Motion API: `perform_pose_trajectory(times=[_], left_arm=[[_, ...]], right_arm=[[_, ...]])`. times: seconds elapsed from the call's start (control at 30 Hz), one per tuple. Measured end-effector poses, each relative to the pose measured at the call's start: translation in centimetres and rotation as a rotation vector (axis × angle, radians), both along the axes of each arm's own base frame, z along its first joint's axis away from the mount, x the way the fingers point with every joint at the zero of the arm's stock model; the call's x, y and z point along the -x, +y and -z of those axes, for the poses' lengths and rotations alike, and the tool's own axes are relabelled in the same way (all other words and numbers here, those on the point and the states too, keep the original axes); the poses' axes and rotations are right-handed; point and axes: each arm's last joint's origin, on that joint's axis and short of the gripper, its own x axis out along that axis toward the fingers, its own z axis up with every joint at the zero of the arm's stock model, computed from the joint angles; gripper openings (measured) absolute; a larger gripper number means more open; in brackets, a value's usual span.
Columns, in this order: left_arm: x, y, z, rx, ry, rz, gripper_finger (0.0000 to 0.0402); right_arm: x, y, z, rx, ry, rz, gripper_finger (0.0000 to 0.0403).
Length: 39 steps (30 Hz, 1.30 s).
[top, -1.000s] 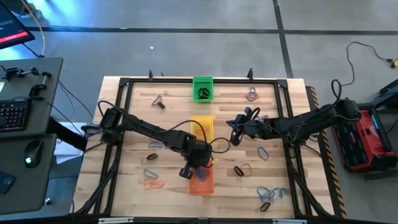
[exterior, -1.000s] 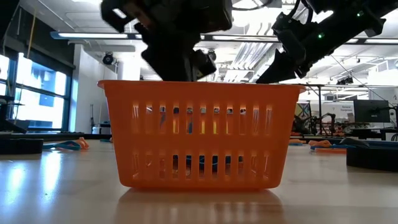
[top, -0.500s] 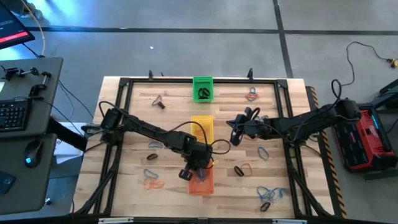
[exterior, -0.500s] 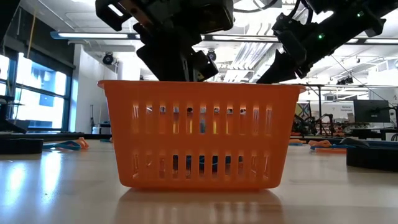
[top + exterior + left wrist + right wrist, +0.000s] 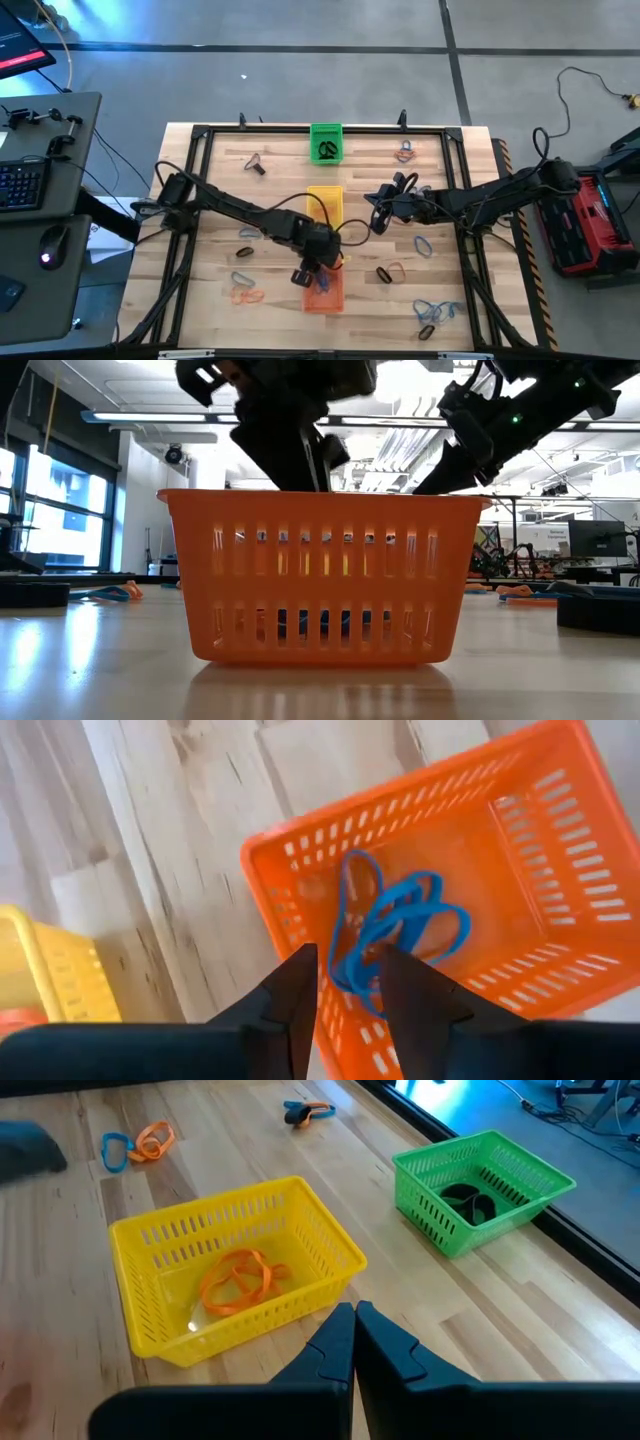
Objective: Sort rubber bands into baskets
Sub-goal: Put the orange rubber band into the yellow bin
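Blue rubber bands [image 5: 395, 935] lie inside my orange basket [image 5: 560, 870]; my left gripper [image 5: 343, 988] hovers above them, fingers a little apart, holding nothing. My right gripper [image 5: 352, 1342] waits pressed shut near the yellow basket [image 5: 150, 1240]. From table height, the bands show through the lower slots

— What do the arms look like from above?
— Both are dark, near black, built of slim links with thicker rounded joints. Thin black cables loop loosely off each one.
— And the ends?
— The left gripper [image 5: 345, 990] has two dark, smooth fingers [image 5: 292, 995] that taper to blunt tips, rising from a dark blue-black base. The right gripper [image 5: 354, 1342] has the same kind of dark wedge-shaped fingers [image 5: 333, 1345].
— Any markings?
— On the level view the right arm's [image 5: 520, 405] blocky black body shows a small green light, and the left arm [image 5: 285, 410] has a pale patch near its top.
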Motion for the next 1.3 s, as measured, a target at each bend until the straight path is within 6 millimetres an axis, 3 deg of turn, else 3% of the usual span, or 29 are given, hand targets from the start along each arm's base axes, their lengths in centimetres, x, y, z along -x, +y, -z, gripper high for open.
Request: perform_pose_trajectory(times=[0.37,0.73,1.0,1.3], left_arm=[[0.6,-0.2,0.4,0.009,-0.155,-0.030,0.0087],[4.8,0.6,-1.6,0.046,-0.438,-0.121,0.0051],[8.6,2.2,-1.6,0.095,-0.618,-0.238,0.0046],[12.1,4.1,-0.6,0.088,-0.788,-0.360,0.0046]], right_arm=[[0.1,0.0,0.2,-0.005,0.017,0.005,0.0000],[0.3,-0.1,0.3,-0.004,0.032,0.029,0.0000],[0.9,-0.1,1.1,-0.061,0.105,0.068,0.0000],[3.0,-0.5,2.9,-0.201,0.270,0.272,0.0024]])
